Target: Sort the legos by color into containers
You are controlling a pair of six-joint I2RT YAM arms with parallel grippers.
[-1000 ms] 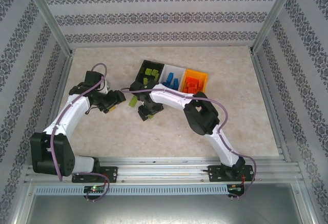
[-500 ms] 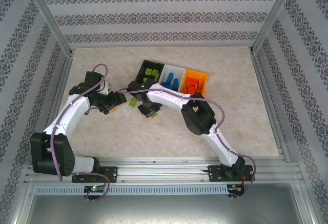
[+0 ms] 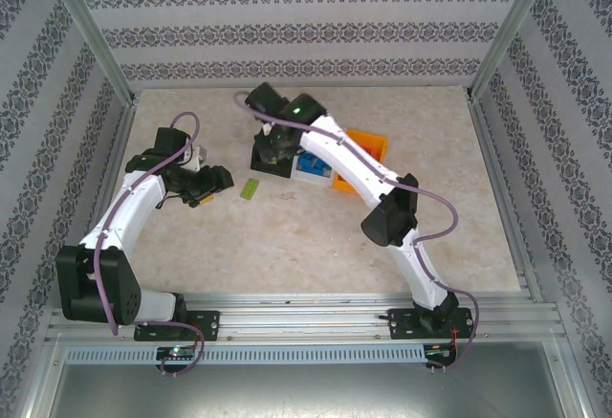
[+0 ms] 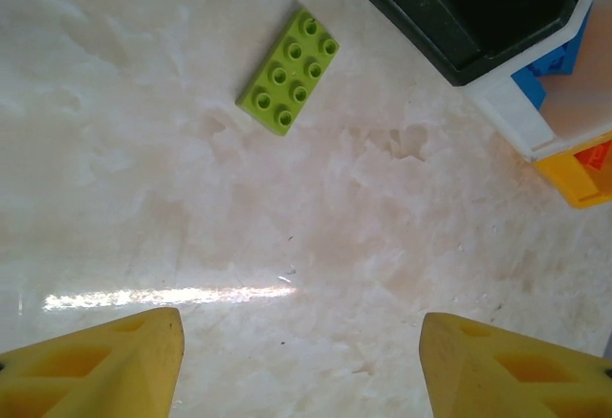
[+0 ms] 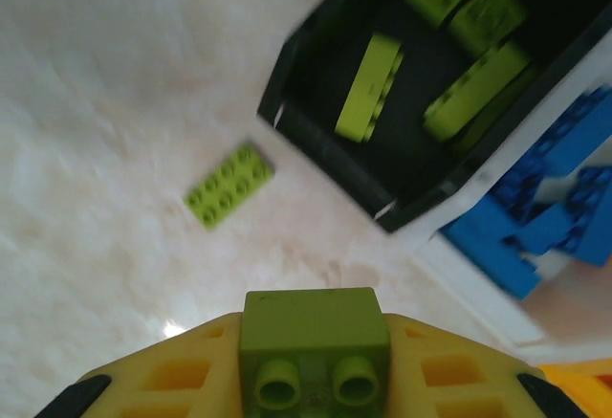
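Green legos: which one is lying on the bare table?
The flat eight-stud lime brick, on the table beside the black bin. The others lie inside that bin, except a green brick pinched in the right gripper.

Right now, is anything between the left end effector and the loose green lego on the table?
Nothing visible. In the left wrist view the open left end effector faces the lime lego across bare table. The black bin sits off to one side of that line.
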